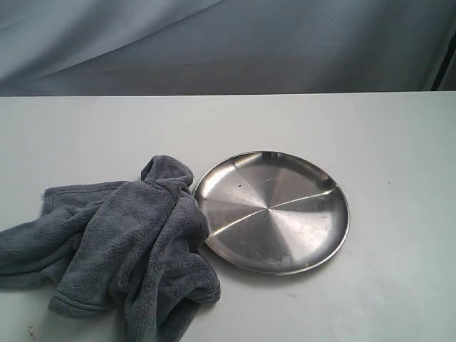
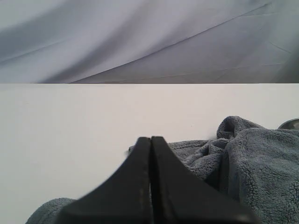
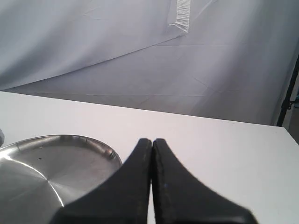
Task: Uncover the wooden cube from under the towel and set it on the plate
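A fluffy grey towel [image 1: 121, 242] lies bunched on the white table at the left, its edge touching the steel plate [image 1: 271, 211]. The wooden cube is hidden; no wood shows in any view. Neither arm appears in the exterior view. In the left wrist view my left gripper [image 2: 151, 138] is shut, empty, with the towel [image 2: 252, 158] just beyond and beside its tips. In the right wrist view my right gripper [image 3: 152, 139] is shut on nothing, and the empty plate [image 3: 51, 163] lies beside it.
The white table [image 1: 385, 142] ends at a far edge against a grey draped backdrop [image 1: 228, 43]. A dark stand pole [image 3: 287, 98] rises past the table's corner in the right wrist view.
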Robot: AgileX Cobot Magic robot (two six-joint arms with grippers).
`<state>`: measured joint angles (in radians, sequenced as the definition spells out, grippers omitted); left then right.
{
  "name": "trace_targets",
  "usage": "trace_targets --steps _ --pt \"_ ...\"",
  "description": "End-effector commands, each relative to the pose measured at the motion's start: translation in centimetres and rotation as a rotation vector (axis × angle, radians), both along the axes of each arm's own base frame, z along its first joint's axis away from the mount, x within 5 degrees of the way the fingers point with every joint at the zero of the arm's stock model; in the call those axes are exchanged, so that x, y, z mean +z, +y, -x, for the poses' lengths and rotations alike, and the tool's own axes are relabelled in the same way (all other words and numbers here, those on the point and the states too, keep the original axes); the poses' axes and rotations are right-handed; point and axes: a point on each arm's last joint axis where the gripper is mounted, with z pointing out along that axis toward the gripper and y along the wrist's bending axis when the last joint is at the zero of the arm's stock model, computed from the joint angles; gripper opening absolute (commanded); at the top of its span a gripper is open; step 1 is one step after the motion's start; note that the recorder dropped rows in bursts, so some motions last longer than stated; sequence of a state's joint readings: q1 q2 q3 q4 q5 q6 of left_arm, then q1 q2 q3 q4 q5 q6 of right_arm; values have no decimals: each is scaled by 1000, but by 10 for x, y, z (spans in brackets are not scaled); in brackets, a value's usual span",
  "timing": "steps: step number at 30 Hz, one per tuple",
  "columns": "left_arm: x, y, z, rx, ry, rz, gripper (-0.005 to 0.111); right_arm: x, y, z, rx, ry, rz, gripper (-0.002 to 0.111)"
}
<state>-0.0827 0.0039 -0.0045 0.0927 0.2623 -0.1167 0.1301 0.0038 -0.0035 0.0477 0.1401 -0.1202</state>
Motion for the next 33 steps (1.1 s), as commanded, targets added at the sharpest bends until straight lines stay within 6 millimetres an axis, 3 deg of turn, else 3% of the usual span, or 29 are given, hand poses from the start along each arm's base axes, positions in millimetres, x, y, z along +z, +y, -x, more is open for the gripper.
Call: trace_targets --steps 1,25,33 --pt "0 0 0 2 -11 8 0 0 0 0 3 -8 -8 0" --pt "0 0 0 2 -11 9 0 2 0 0 2 -31 -18 0" --pt "0 0 0 2 -11 11 0 19 -4 1 -17 -172 -424 0"
